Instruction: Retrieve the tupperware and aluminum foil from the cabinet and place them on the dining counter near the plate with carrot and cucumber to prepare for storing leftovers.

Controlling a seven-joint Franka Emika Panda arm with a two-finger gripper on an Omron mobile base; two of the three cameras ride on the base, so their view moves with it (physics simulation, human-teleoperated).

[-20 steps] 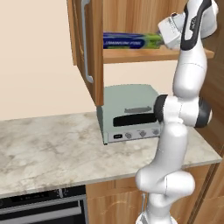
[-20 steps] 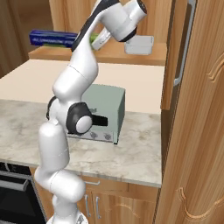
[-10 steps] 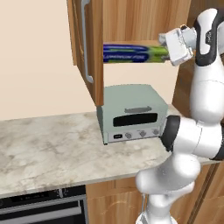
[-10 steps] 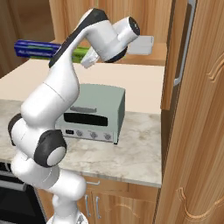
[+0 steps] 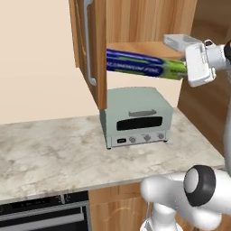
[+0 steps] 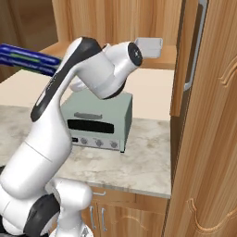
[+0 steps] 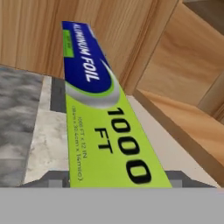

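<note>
1 aluminum foil (image 5: 140, 64) box, tilted blue end up, lime end clamped in the tool (image 5: 191, 67), blue end pointing away.

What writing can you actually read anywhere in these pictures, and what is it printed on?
"ALUMINUM FOIL": white letters on the blue part of the aluminum foil box, seen from the hand.
"1000 FT": black, on the box's lime-green part.
Small black print along the green edge of the box: too small to read.
Lettering on the box's side in the left base view: blurred.
Toaster oven panel and knobs: no readable marks.
</note>
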